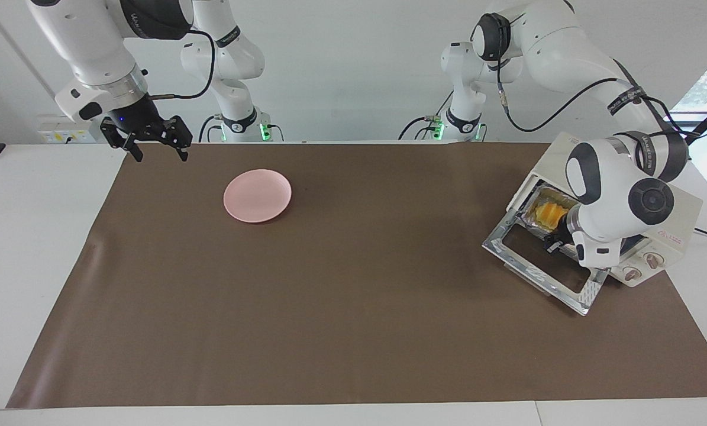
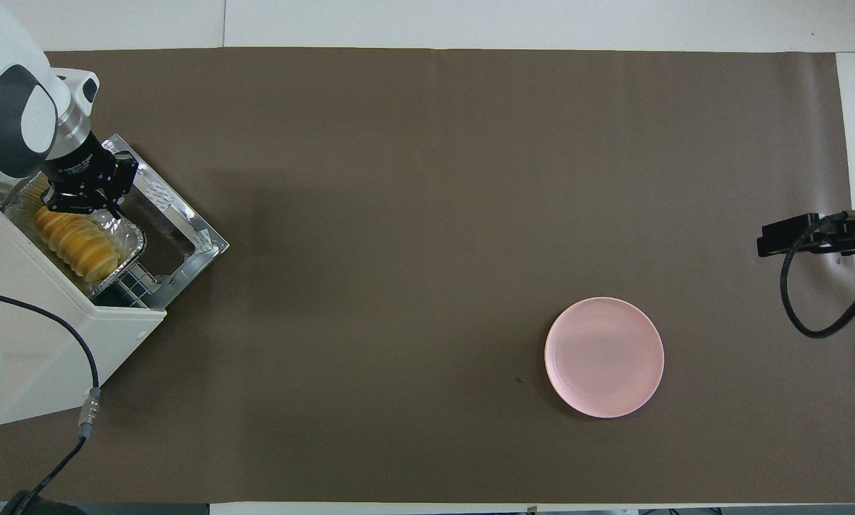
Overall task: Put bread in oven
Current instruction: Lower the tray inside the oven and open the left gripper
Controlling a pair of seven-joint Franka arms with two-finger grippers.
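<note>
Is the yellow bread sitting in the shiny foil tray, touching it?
Touching. The overhead view shows the bread lying inside the foil tray, resting on its bottom, with the tray partly inside the open oven.
</note>
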